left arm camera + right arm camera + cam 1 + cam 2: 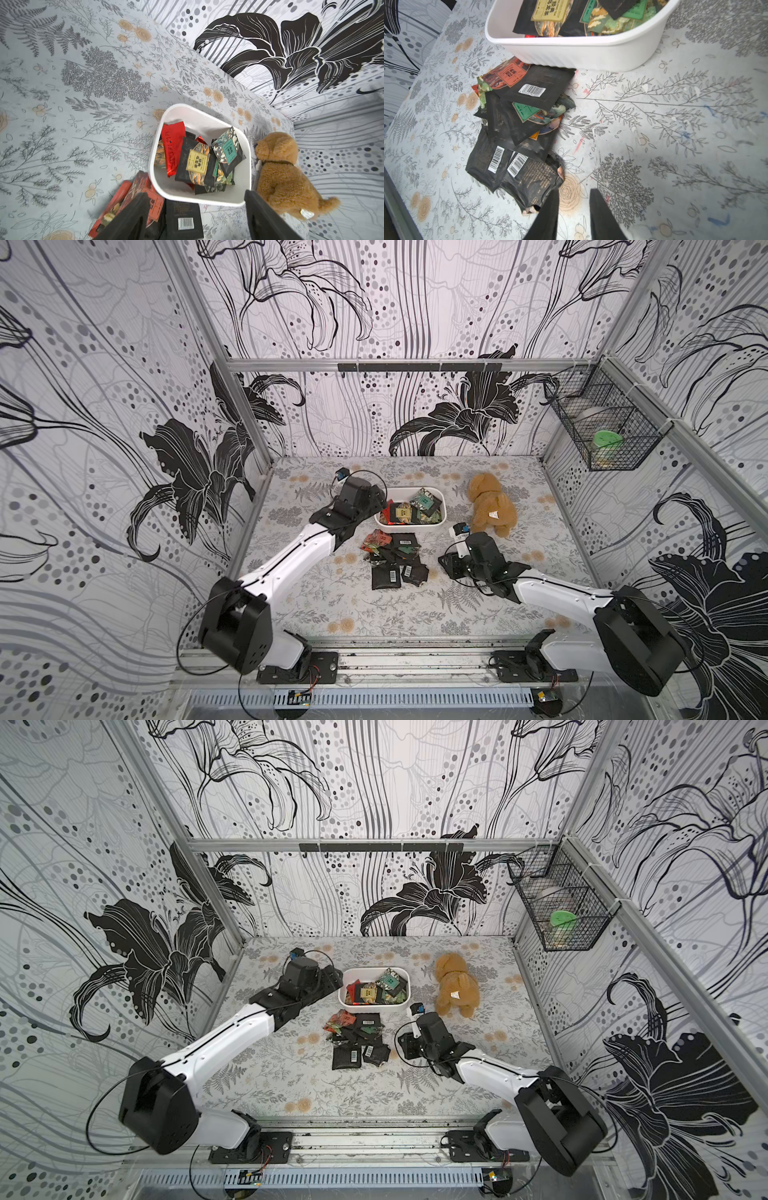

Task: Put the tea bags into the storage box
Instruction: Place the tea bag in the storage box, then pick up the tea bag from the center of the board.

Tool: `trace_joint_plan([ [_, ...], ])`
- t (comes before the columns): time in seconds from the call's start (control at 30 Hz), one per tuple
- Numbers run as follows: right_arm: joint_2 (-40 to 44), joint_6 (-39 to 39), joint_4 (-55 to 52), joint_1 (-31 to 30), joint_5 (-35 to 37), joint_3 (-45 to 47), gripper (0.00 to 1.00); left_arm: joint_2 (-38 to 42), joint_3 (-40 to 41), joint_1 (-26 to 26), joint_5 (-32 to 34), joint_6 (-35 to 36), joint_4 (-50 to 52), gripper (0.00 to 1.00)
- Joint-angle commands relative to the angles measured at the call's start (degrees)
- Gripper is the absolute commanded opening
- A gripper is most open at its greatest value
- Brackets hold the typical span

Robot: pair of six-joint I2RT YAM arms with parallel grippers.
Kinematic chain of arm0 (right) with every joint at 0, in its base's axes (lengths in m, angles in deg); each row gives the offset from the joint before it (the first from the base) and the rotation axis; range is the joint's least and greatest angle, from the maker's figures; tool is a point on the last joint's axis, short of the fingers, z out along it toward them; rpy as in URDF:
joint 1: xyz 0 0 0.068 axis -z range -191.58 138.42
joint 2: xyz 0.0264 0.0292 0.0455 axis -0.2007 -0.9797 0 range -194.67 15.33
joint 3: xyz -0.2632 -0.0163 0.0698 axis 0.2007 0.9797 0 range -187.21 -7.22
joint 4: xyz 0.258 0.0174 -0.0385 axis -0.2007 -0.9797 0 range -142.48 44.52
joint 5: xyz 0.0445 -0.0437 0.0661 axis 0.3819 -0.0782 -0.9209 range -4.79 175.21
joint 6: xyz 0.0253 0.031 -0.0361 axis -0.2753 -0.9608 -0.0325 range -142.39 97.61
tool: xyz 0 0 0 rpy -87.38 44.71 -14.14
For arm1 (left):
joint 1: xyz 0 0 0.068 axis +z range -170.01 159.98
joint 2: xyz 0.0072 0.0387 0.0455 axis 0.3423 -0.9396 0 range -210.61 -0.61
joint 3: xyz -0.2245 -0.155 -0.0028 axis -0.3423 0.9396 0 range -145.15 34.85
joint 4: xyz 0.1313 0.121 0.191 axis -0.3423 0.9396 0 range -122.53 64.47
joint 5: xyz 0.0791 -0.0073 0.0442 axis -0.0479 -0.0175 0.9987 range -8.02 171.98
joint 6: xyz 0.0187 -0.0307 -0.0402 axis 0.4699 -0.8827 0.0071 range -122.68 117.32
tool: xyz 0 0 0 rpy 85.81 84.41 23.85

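The left hand stands wide open and empty, high above the table at the left end of the shallow white plastic storage box. Several flat foil tea bags lie inside the box. The right hand is narrow and holds nothing. A pile of black sachets lies just ahead of it on the flower-printed bench.

The storage box is moulded in smooth plastic, ribbed on the outer wall. The tea bags are formed of creased matt foil. The plush dog is covered in fuzzy pile.
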Motion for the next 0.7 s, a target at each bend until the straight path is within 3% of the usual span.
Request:
trace_joint_plan([
  [0.0, -1.85, 1.57, 0.97, -0.76, -2.17, -2.52, 0.3, 3.43, 9.19, -1.59, -6.77, -2.84, -6.54, 0.76],
  [0.23, -6.03, 3.48, -1.91, -5.64, 1.86, -6.32, 0.29, 7.28, 19.54, -12.56, -4.52, -8.37, -9.62, 0.72],
  [0.43, -10.75, 4.25, -3.83, -7.4, 4.22, -10.07, 0.27, 4.44, 22.15, -19.96, -1.14, -11.19, -11.06, 0.67],
  [0.67, -14.93, 4.51, -5.82, -7.65, 3.93, -12.7, 0.23, -1.74, 23.45, -21.58, -1.99, -11.71, -15.75, 0.53],
])
